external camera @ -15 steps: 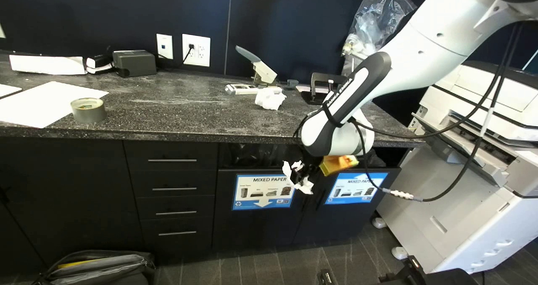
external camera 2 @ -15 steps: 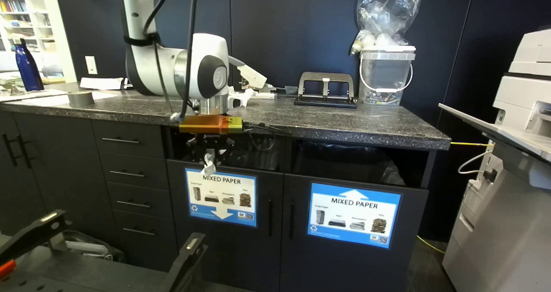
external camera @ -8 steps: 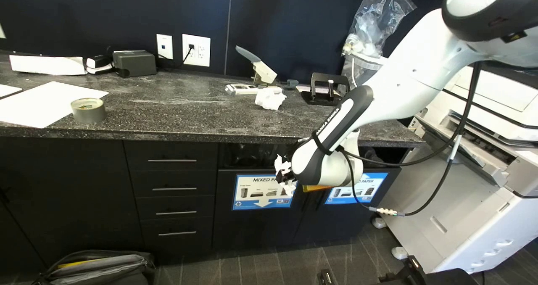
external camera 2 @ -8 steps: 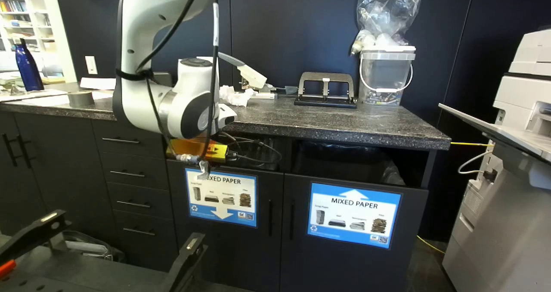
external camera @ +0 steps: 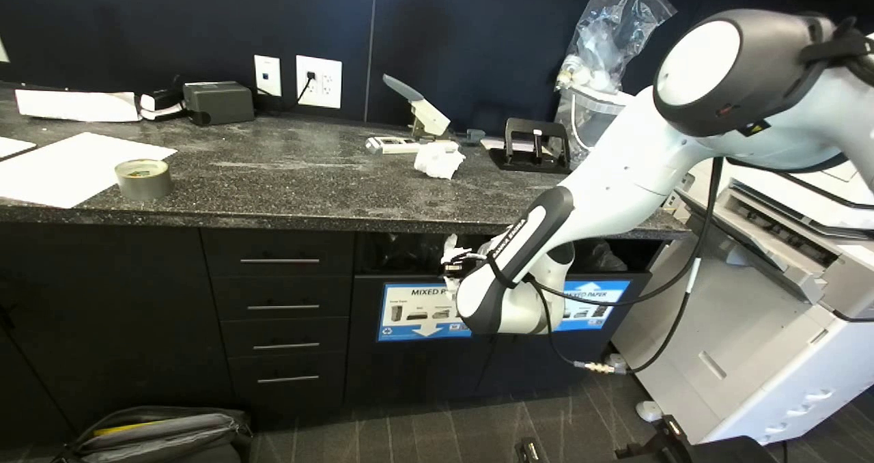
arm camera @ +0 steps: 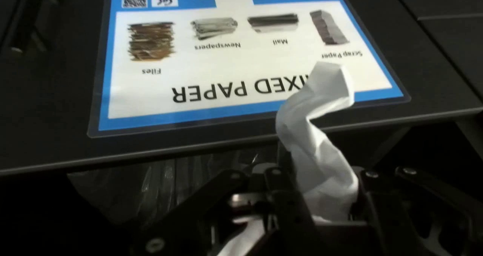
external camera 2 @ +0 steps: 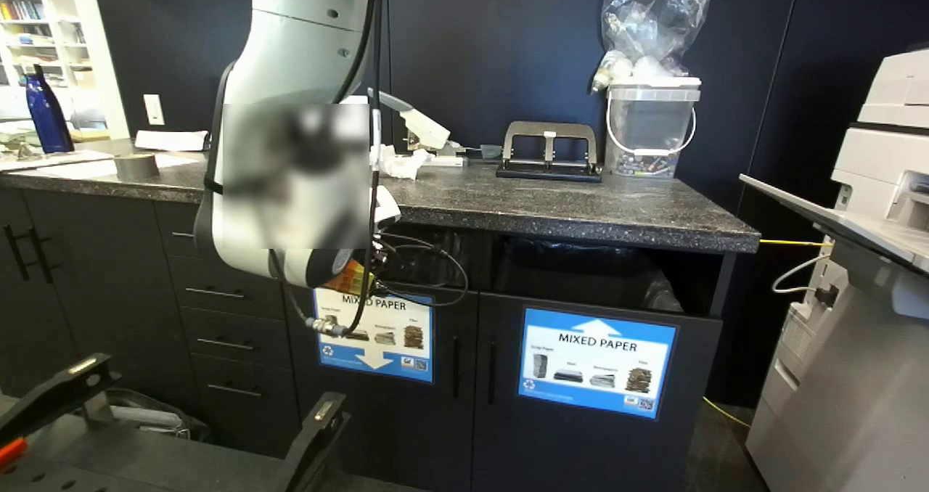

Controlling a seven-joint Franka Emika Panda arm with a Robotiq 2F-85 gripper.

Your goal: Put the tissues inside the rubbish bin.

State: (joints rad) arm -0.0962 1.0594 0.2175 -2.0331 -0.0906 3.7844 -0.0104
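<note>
My gripper [arm camera: 320,180] is shut on a crumpled white tissue [arm camera: 320,150], which sticks out beyond its fingers; another white piece [arm camera: 243,241] shows at lower left. In an exterior view the gripper [external camera: 453,267] and held tissue [external camera: 450,246] are in front of the left bin opening, partly behind the wrist. In an exterior view the arm hides most of the gripper. The rubbish bin's plastic liner [arm camera: 166,180] shows in the opening above the "Mixed Paper" sign [arm camera: 241,56]. Another tissue [external camera: 438,160] lies on the counter, also visible in an exterior view [external camera 2: 403,164].
The dark counter edge [external camera: 293,220] overhangs the bin openings. A second bin opening [external camera 2: 580,267] is to the right. A hole punch [external camera 2: 549,151], a stapler [external camera: 430,116] and a tape roll [external camera: 143,179] stand on the counter. A large printer [external camera: 724,333] stands at right.
The arm has swung and lowered its wrist. The gripper has turned from pointing down towards the bin opening, with the tissue still in it. The counter tissue has not moved.
</note>
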